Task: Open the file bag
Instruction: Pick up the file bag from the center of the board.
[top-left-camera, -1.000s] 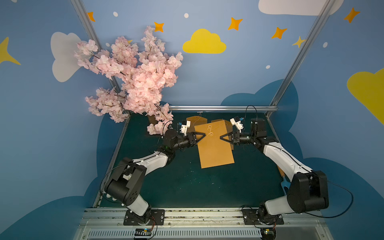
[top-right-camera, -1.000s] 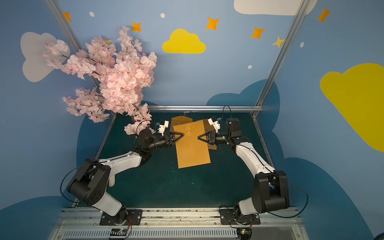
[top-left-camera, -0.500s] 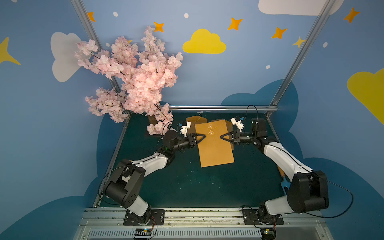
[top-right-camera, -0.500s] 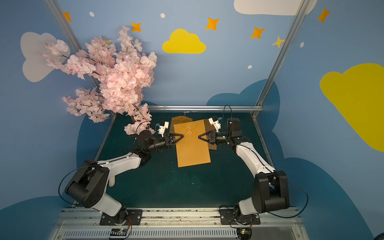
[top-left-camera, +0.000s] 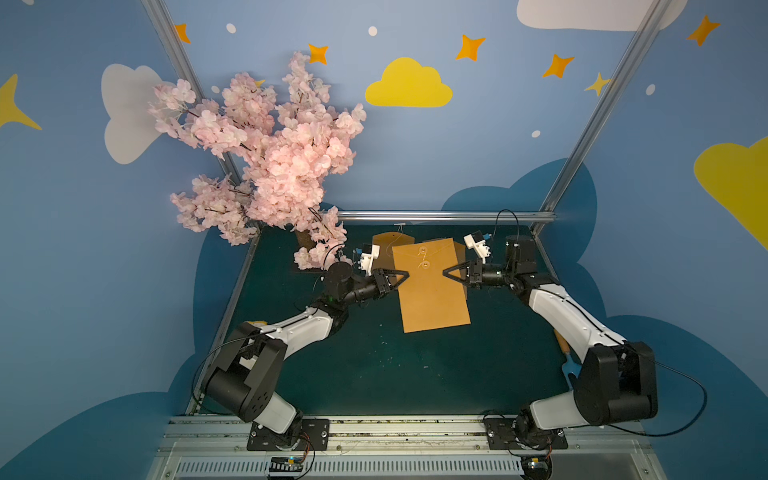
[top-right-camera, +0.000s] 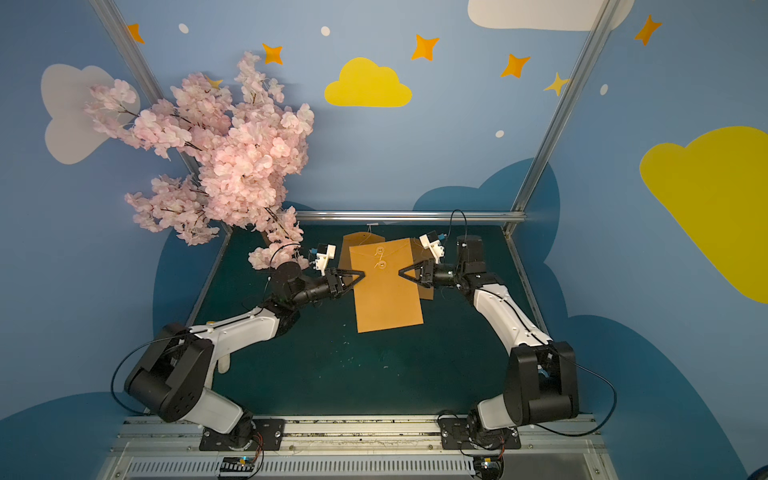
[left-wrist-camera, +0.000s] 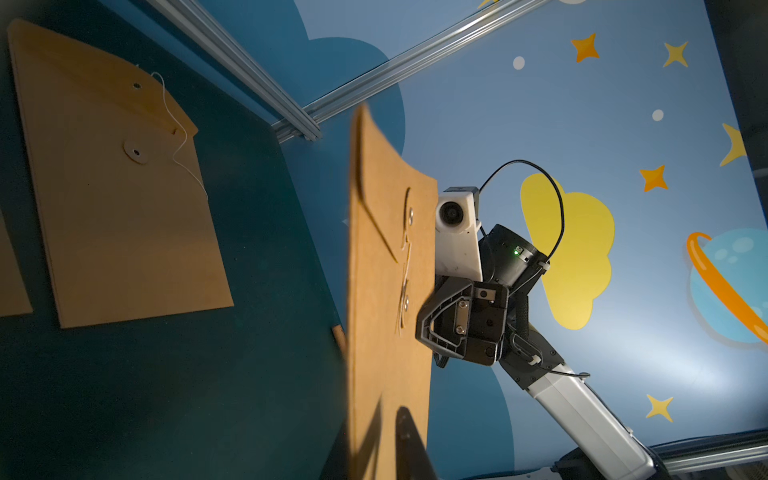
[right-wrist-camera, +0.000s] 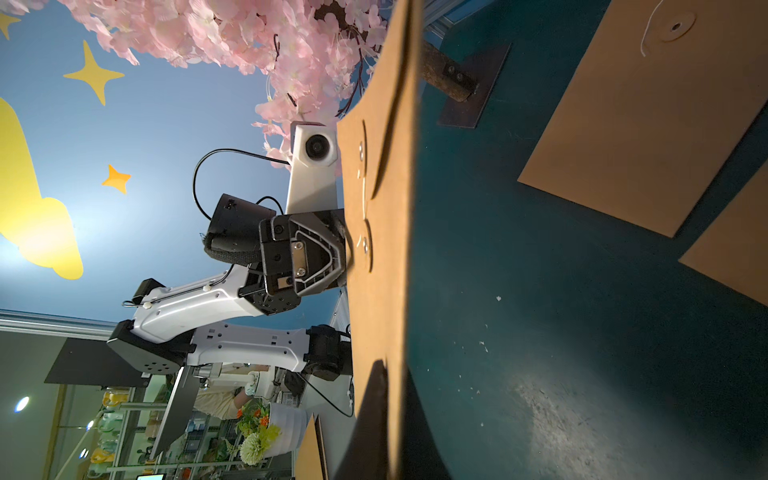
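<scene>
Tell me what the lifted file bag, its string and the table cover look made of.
File bag: stiff brown kraft paper or thin card, matte; it bows without creasing. String: thin pale cord, perhaps cotton, wound between two riveted discs. Table cover: dark green felt-like mat, dull with soft glare.

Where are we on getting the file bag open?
Done: the file bag is lifted off the table. In hand: the left gripper and right gripper each pinch one side edge. To do: the string is wound round both buttons, flap shut; unwinding and opening remain.
</scene>
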